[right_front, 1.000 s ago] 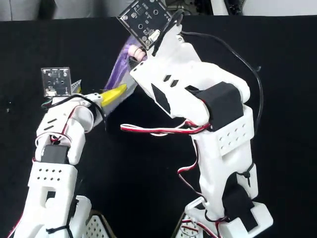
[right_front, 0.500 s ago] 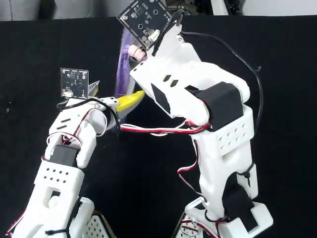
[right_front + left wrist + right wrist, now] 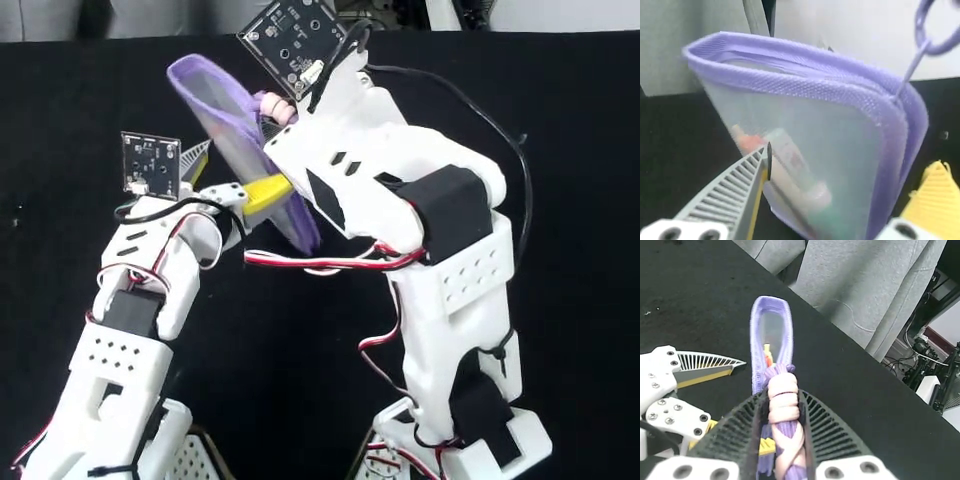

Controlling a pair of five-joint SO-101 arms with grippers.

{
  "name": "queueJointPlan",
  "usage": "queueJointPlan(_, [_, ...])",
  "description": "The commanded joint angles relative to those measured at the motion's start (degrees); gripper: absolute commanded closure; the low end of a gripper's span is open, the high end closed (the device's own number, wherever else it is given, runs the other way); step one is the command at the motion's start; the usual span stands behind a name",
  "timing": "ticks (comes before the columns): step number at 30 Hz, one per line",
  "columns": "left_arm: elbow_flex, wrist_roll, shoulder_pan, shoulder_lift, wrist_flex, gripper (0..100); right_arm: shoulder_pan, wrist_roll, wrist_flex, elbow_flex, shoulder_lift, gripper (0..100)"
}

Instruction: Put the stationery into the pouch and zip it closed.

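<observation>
Pouch (image 3: 240,150) of purple mesh is held clear above the black table (image 3: 80,90), tilted, with its broad face turned to the left arm. Stationery (image 3: 790,165) is seen through the mesh in the left wrist view: a pale tube-like piece with a reddish end, lying low inside. A ring-shaped zip pull (image 3: 935,30) sticks up at one corner. The pouch's cord strap is pinched in the right gripper (image 3: 782,405), whose jaws are clamped on it together with a pink ribbed piece (image 3: 782,395). The left gripper (image 3: 852,159) is spread wide beside the pouch, one grey finger (image 3: 747,175) and one yellow finger (image 3: 935,195) on either side; whether they touch it cannot be told.
</observation>
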Motion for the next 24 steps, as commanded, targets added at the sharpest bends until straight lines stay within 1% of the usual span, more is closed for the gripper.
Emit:
queueJointPlan(1, [-4.0, -0.4, 1.0, -0.8, -2.0, 55, -0.1, -0.1, 0.1, -2.8, -3.8, 98.8])
queueJointPlan(5, [-5.0, -0.4, 0.9, -0.2, -2.1, 55, -0.2, -0.1, 0.1, -2.9, -3.8, 98.8])
queueJointPlan(7, [-5.0, -0.4, 1.0, -0.2, -2.6, 55, -1.7, -0.1, 0.2, -2.9, -3.8, 98.8])
queueJointPlan(10, [-4.4, -0.4, 0.5, -0.2, -5.5, 55, -4.3, 0.0, 1.7, -3.3, -3.8, 98.8])
queueJointPlan(13, [-4.4, -0.4, -1.3, -0.2, -5.9, 55, -6.4, 0.0, 2.1, -3.4, -3.9, 98.8])
queueJointPlan(15, [-4.4, -0.4, -1.8, -0.2, -5.8, 55, -6.6, 0.0, 2.1, -3.3, -3.8, 98.8])
queueJointPlan(21, [-2.9, -0.4, -6.8, -0.2, -6.1, 55, -6.4, 0.0, 2.1, -3.3, -3.8, 98.8])
queueJointPlan(24, [-1.9, -0.4, -7.0, -0.2, -6.2, 60, -6.4, 0.0, 2.1, -3.3, -3.8, 98.8])
